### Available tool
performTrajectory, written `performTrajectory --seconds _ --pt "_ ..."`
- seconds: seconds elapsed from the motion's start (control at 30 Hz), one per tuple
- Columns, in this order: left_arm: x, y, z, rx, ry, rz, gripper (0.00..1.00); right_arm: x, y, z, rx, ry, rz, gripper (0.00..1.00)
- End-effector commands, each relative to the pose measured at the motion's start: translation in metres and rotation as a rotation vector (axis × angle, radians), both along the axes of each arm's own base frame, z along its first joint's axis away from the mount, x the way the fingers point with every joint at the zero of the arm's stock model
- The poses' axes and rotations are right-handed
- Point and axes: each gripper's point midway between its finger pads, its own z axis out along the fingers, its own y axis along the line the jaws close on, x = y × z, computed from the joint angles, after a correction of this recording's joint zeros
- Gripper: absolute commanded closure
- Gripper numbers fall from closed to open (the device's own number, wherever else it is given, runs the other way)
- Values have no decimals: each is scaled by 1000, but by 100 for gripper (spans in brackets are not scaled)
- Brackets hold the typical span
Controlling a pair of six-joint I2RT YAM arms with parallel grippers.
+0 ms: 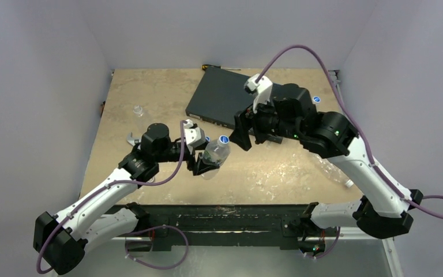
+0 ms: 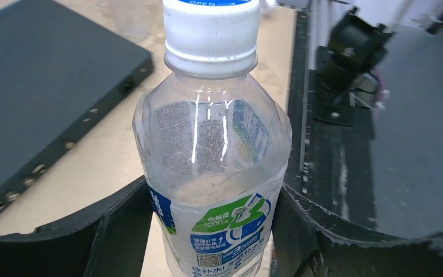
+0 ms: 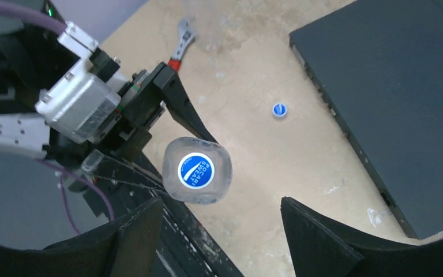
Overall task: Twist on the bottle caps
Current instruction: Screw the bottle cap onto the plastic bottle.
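Observation:
My left gripper (image 1: 203, 164) is shut on a clear labelled bottle (image 2: 213, 173), its black fingers (image 2: 115, 231) pressing both sides of the body. The bottle (image 1: 214, 154) is held tilted above the table with a blue-and-white cap (image 1: 224, 139) sitting on its neck. In the right wrist view that cap (image 3: 196, 170) faces the camera. My right gripper (image 3: 222, 228) is open just off the cap, with nothing between its fingers (image 3: 317, 231). A loose cap (image 3: 279, 109) lies on the table. A capped bottle stands by the box's right end.
A flat black box (image 1: 225, 104) lies at the back middle, under my right arm. A red-handled wrench (image 3: 181, 43) lies at the left. A small clear bottle (image 1: 139, 110) stands at the back left, and another bottle (image 1: 331, 170) lies at the right.

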Motion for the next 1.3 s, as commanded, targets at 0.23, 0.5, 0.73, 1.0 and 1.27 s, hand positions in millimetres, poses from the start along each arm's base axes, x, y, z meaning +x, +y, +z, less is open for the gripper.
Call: performTrajectory --seconds 0.23,0.5,0.73,1.0,1.27 --pt "-65 -5 24 -85 132 -317 100 -48 37 -36 -69 68 362 37" --pt "-66 -5 22 -84 139 -319 100 -55 44 -43 -71 108 414 58" --pt "-63 -6 21 -78 131 -313 100 -59 51 -40 -42 139 429 64" --pt "-22 -5 24 -42 40 -114 100 -46 52 -59 -77 237 286 92" --pt "52 8 56 -84 -141 251 100 -12 52 -88 -129 379 -39 100"
